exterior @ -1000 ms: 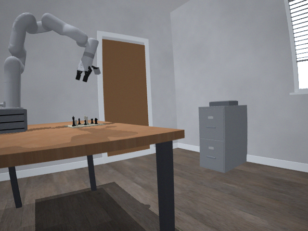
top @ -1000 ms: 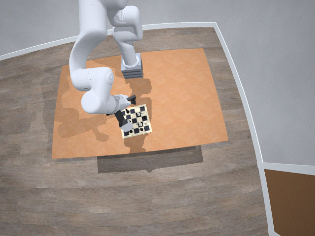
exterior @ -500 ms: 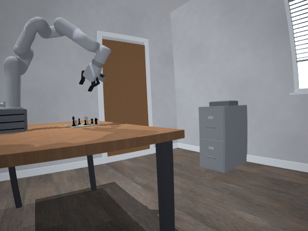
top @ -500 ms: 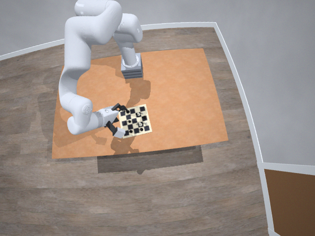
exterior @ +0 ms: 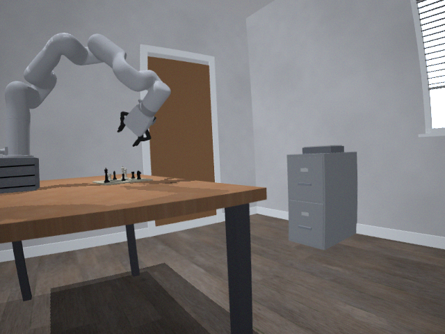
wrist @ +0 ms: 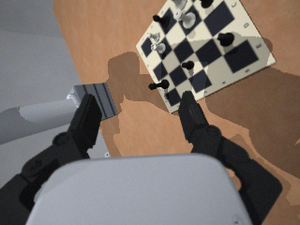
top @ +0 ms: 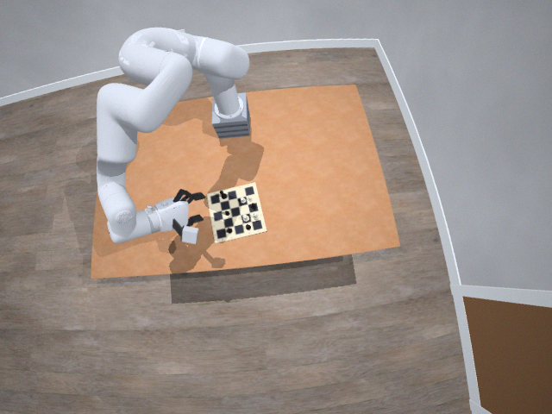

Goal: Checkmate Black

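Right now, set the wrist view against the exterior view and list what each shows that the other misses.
Only the wrist view: the open gripper seen from behind, its two fingers spread with nothing between them, looking down on the chessboard, whose dark and light squares show.

Only the exterior view: the door, the filing cabinet, the window blind, the table's legs and the whole arm, with the gripper hanging well above the board.

Both: the wooden table, the board with its black and white pieces, and the robot's base.

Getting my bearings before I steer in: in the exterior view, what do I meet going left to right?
Arm base → chessboard → gripper, open → door → filing cabinet → window.
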